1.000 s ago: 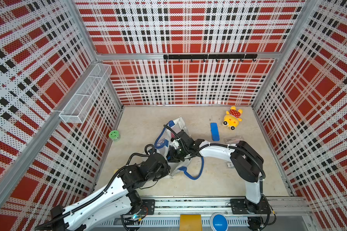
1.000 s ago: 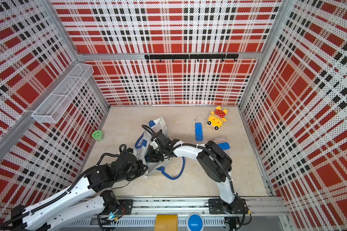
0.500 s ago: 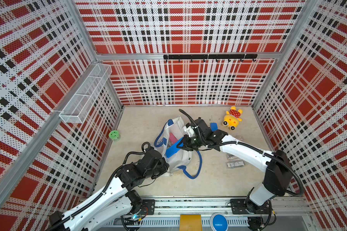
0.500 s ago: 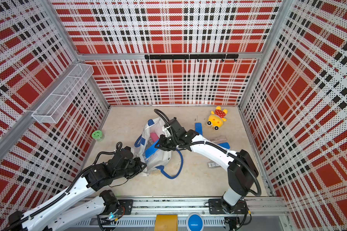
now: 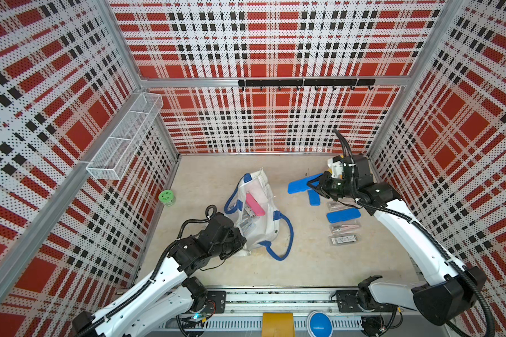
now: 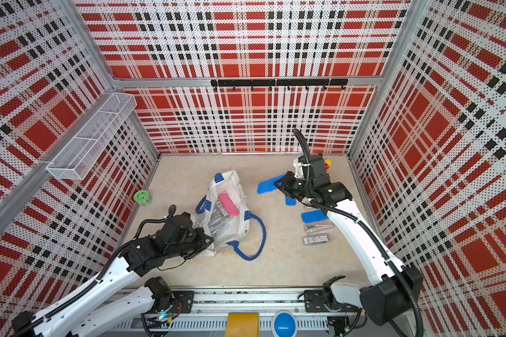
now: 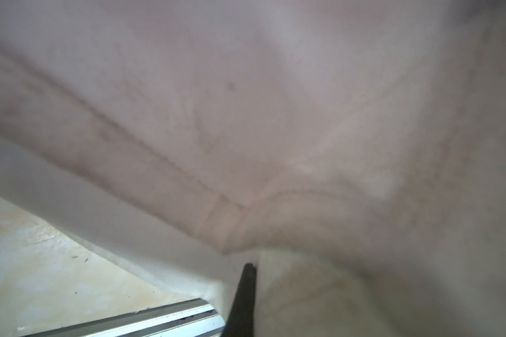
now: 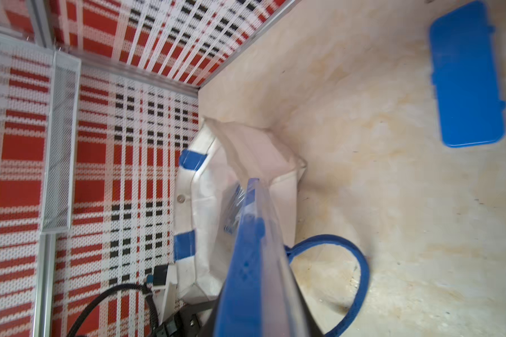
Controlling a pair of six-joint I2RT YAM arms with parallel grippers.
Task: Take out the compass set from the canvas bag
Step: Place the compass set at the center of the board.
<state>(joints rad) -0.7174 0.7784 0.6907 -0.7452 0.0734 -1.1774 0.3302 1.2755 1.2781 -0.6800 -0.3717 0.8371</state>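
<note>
Swung well clear of the bag point(image 5: 265, 233) since a second ago, the right pincer point(image 5: 314, 186) now hangs over the far part of the table point(image 5: 304, 268). The blue, clear-lidded case it was reaching for inside the bag has come out with it, while the left arm has barely shifted. I take that case for the compass set point(image 5: 301, 184). The right pincer is clamped on one end of it, so the set is already out of the bag and off the table. Its long axis runs straight out ahead of the pincer, pointing back toward the bag. In the right wrist view the blue base and clear lid show side by side, so it seems to be held on edge. The left pincer point(image 5: 240, 243) is closed on the bag's near corner, and its wrist view is filled with canvas bunched at the tip. It is well apart from the set, so setting down falls to the right arm. A blue case point(image 5: 314, 199) lies just below and beside the right pincer and is the likeliest thing to get in the way. A second blue case point(image 5: 343, 215) and clear packets point(image 5: 344, 239) lie back toward that arm's base. A yellow toy point(image 6: 328, 164) sits behind the pincer, mostly hidden. Bare table lies ahead of the pincer, between it and the bag. A pink case point(image 5: 255, 205) shows in the bag's mouth, and a green roll point(image 5: 167, 197) sits off to the left of the bag.
</note>
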